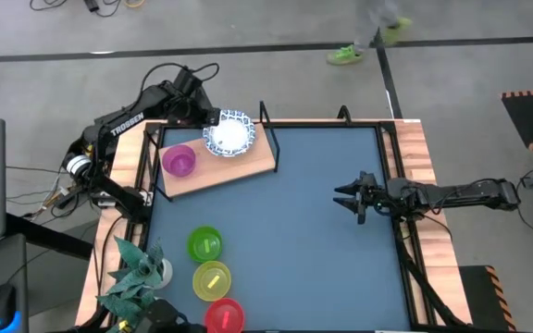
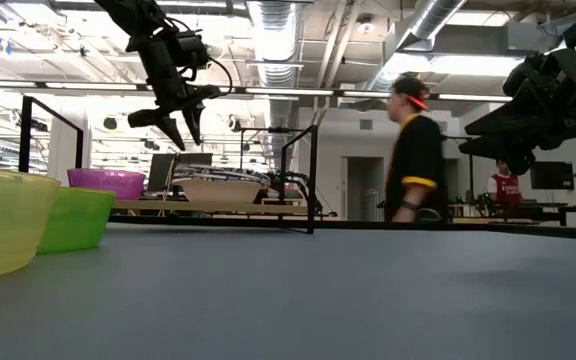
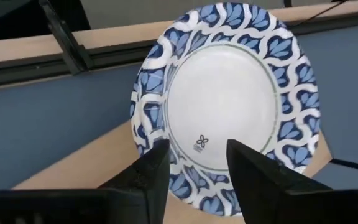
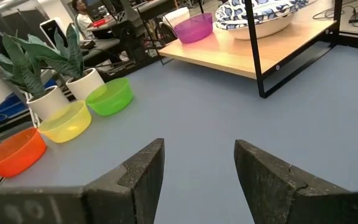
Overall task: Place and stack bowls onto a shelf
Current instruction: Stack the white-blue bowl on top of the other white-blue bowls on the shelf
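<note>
Tabletop (image 1: 285, 231) first: your three remaining plain bowls, green (image 1: 204, 244), yellow (image 1: 212, 279) and red (image 1: 224, 315), sit in a row at its near-left corner, right beside the potted plant (image 1: 132, 273). Reach in carelessly and you will snag leaves or tip the pot.

Next, the shelf (image 1: 248, 166). It holds the purple bowl (image 1: 179, 160) and the blue-rimmed white bowl (image 1: 229, 135) side by side, and the white one seems to sit toward the shelf's far edge, close to the black upright. A nudge outward could slide it off.

Your left gripper (image 3: 192, 167) hangs just above that white bowl with its jaws spread and nothing between them; the rim shows under the fingertips in the wrist view. Lift straight up, because a sideways pull could catch the rim and drag the bowl.

Your right gripper (image 1: 353, 199) waits over the right side of the table, jaws apart and empty.
</note>
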Robot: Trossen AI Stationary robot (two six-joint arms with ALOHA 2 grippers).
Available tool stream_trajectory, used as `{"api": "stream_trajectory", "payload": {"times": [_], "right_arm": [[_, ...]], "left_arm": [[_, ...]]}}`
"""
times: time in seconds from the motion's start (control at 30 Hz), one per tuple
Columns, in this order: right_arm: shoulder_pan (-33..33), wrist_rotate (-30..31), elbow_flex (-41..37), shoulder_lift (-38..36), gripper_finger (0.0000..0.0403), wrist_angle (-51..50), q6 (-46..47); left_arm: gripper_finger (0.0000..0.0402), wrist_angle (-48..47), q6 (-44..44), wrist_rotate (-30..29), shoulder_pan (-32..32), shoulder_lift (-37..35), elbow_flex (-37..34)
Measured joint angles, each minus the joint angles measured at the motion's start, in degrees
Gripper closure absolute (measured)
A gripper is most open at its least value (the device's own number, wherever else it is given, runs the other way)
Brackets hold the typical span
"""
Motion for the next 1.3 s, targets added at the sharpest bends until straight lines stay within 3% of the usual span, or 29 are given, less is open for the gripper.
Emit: {"api": "stream_trajectory", "payload": {"times": [0.27, 0.43, 0.83, 1.3], "right_arm": [[0.0, 0.0, 0.0, 0.0, 0.0183, 0.0, 0.0], [0.0, 0.0, 0.0, 0.0, 0.0183, 0.0, 0.0], [0.0, 0.0, 0.0, 0.0, 0.0183, 0.0, 2.0], [0.0, 0.0, 0.0, 0.0, 0.0183, 0.0, 2.0]], "left_arm": [[0.0258, -0.4, 1.1, -6.4, 0.0, 0.0, 0.0], [0.027, 5.1, 3.9, 3.2, 0.0, 0.1, 0.0], [0.0396, 4.9, 6.4, 0.4, -0.2, 5.8, 0.1], [0.0401, -0.2, 10.0, -2.6, -0.5, 6.3, 0.1]]}}
